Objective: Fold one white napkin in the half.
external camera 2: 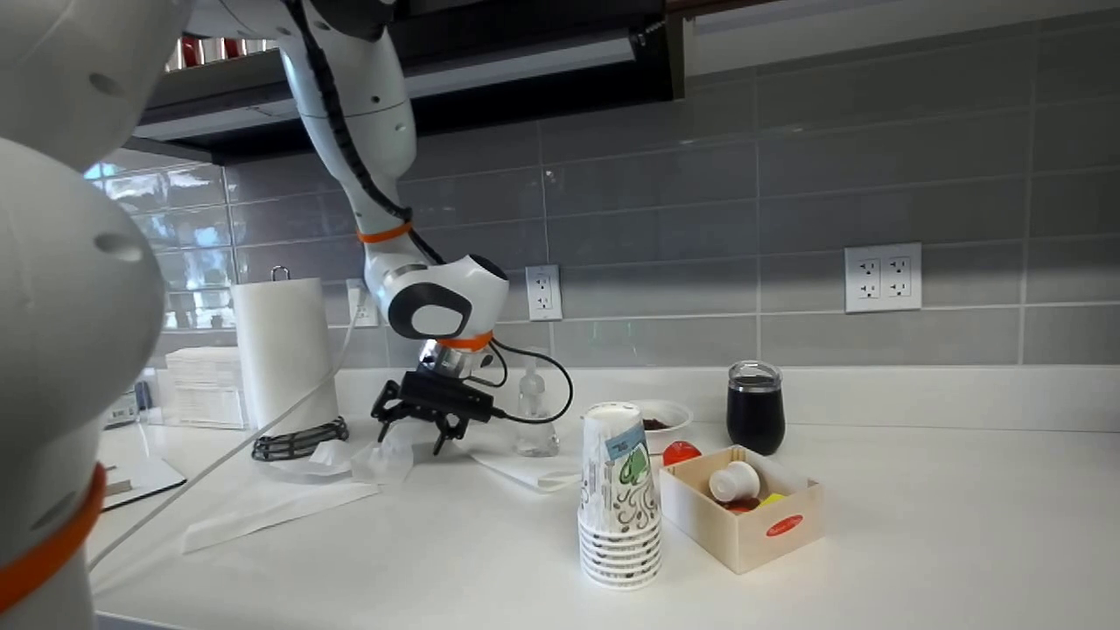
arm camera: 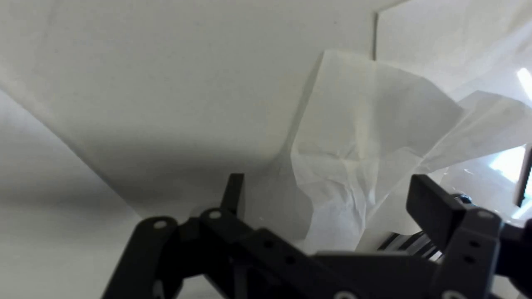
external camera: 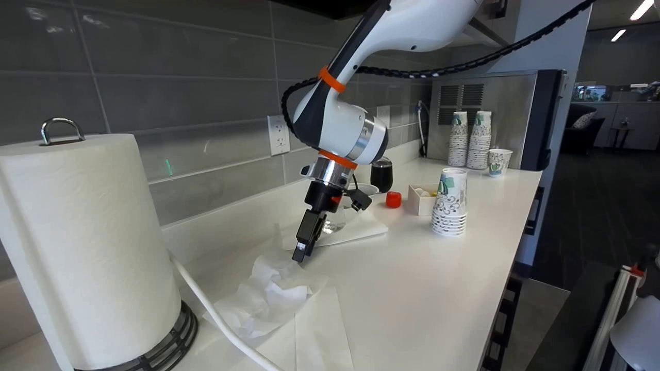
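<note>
A crumpled white napkin [external camera: 278, 296] lies on the counter near the paper towel roll. It also shows in an exterior view [external camera 2: 389, 457] and in the wrist view [arm camera: 336, 166], creased and partly raised. A flatter white napkin or sheet [external camera: 325, 330] lies beside and partly under it; it shows too in an exterior view [external camera 2: 280, 514]. My gripper [arm camera: 328, 178] is open, fingers wide apart, with the crumpled napkin between and beyond them in the wrist view. In the exterior views the gripper [external camera: 300, 255] [external camera 2: 409, 442] is low over that napkin's far edge. Whether the fingertips touch it I cannot tell.
A paper towel roll [external camera: 87, 242] on a black wire base and a white cable [external camera: 221, 324] are close by. A clear bottle [external camera 2: 535, 420] stands on another white napkin [external camera 2: 525, 468]. Stacked cups [external camera 2: 619, 499], a wooden box [external camera 2: 744, 516] and a dark tumbler [external camera 2: 756, 407] are farther along.
</note>
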Motion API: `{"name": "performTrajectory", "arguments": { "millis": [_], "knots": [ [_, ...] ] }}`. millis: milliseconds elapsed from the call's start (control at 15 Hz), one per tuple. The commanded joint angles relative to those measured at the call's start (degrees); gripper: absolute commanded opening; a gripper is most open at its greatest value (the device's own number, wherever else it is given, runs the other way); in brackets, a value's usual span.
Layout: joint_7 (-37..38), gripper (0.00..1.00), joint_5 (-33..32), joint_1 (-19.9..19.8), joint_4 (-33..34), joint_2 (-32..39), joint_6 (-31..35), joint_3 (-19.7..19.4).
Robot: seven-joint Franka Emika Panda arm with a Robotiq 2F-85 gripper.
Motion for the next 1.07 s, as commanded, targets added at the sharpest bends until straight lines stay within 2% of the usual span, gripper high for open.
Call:
{"name": "performTrajectory", "arguments": {
  "millis": [0, 333, 400, 467, 600, 1000],
  "knots": [
    [1.2, 1.00, -3.4, -2.3, 3.9, 3.2, -2.4, 2.2],
    [1.5, 1.00, -5.5, -3.3, 5.4, 4.9, -3.3, 3.5],
    [1.4, 0.97, -5.8, -3.6, 5.6, 5.2, -3.6, 3.8],
    [1.4, 0.74, -6.1, -3.8, 5.8, 5.4, -3.8, 4.0],
    [1.2, 0.70, -6.3, -4.3, 6.2, 5.5, -4.4, 4.2],
    [0.9, 0.21, -6.4, -5.0, 6.7, 6.1, -5.6, 4.9]
  ]
}}
